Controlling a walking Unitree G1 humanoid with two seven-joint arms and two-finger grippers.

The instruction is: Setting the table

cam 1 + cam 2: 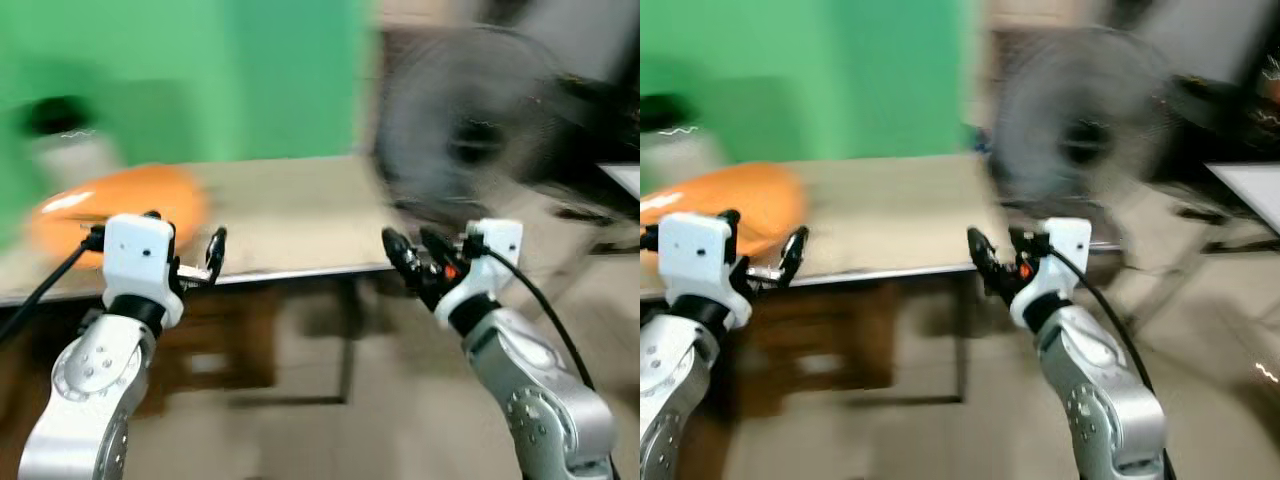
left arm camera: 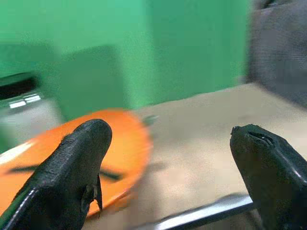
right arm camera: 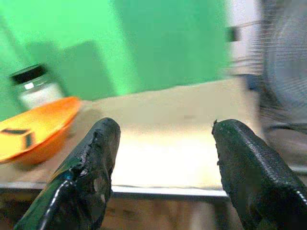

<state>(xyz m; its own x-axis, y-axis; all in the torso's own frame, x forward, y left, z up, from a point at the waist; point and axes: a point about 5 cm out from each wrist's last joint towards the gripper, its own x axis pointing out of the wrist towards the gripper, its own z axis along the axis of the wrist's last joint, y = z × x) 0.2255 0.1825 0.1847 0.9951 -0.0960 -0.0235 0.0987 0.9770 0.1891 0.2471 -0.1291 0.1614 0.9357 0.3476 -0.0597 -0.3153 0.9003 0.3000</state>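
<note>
Right now both pairs of fingers are spread apart and hold nothing. Left gripper (image 1: 185, 250) hovers at the near edge of the table (image 1: 300, 215), its fingers (image 2: 79, 163) framing mostly bare tabletop to the right of the orange bowl (image 1: 115, 210), which sits on the table's left end, just beyond them and not touched. Right gripper (image 1: 412, 252) hangs off the table's right near corner, over the floor, fingers (image 3: 91, 163) released and pointed back across the tabletop.

Something dark lies inside the orange bowl; too blurred to name. A jar with a dark lid (image 3: 34, 86) stands on the table behind the bowl, near it, in front of the green wall (image 1: 200, 70). A big standing fan (image 1: 465, 125) is past the table's right end, well apart from both arms.

Head views are smeared, so the robot is likely turning or stepping in. Judgement: approach phase, nothing grasped, task barely begun. Arms are held up and forward, fingers parted, probably to be ready for a reach onto the table. Left arm looks best lined up for the bowl. Risk: the metal table edge sits right under the left fingers, so a low reach could hit it.
</note>
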